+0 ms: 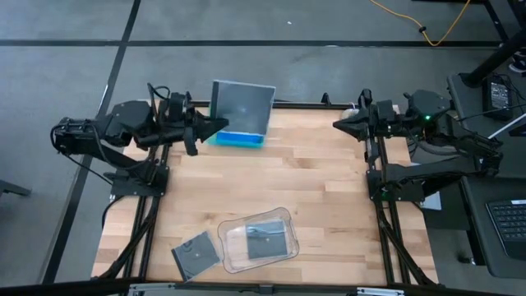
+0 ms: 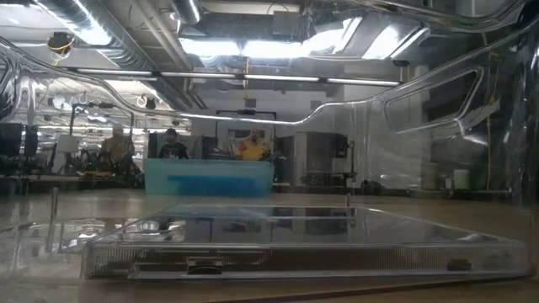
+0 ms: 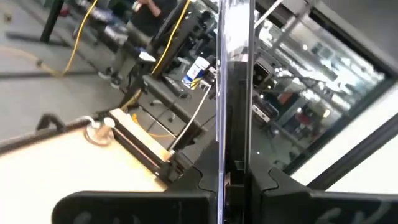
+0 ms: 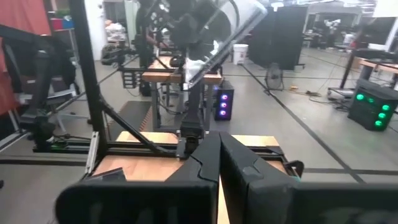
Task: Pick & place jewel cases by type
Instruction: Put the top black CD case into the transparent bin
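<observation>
Bare table (image 1: 329,189) centre seems passable; clear tray (image 1: 283,219) blocks front.

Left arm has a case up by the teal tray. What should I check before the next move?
1. Left tool grip: ok, shut on the clear-covered jewel case, seen edge-on from the wrist.
2. Held case over the teal tray: ok from above; it is held high above the table.
3. Right tool out of the way: ok, shut, at the table's right edge.
4. Clear tray: ok, one dark case inside.
5. Loose dark case beside the clear tray: not ok, unsorted.
</observation>
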Tool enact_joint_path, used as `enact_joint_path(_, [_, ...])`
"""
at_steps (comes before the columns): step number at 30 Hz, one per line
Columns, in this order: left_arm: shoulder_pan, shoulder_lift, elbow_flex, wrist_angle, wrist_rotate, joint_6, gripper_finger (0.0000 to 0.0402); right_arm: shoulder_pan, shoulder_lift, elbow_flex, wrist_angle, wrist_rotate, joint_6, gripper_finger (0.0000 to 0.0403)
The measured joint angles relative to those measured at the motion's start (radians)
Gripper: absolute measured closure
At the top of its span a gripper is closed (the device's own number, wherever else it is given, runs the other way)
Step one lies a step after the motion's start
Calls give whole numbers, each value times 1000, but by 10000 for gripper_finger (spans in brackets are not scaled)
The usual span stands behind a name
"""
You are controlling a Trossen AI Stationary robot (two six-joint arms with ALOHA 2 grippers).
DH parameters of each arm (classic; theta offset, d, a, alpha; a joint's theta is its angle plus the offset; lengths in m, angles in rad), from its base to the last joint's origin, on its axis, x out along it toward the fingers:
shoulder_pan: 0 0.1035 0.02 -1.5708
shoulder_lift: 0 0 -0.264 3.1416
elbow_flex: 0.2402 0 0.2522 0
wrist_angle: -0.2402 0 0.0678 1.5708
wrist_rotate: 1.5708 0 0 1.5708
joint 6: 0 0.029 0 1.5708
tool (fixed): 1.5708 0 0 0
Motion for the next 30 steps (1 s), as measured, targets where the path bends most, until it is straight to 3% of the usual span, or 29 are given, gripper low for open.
enact_joint_path(6, [0, 3, 0, -29, -47, -79, 388, 0, 0, 0, -2, -18, -17, 395])
enact_joint_path(17, [-33, 16, 0, -94, -106, -1, 388, -1, 50, 0, 1, -29, 0, 382])
enact_joint_path(23, [-87, 85, 0, -172, -80, 1, 388, -1, 157, 63, -7, -116, 34, 306])
enact_joint_path(30, [-117, 198, 0, -209, -11, -16, 388, -1, 336, 325, -188, -150, 33, 193])
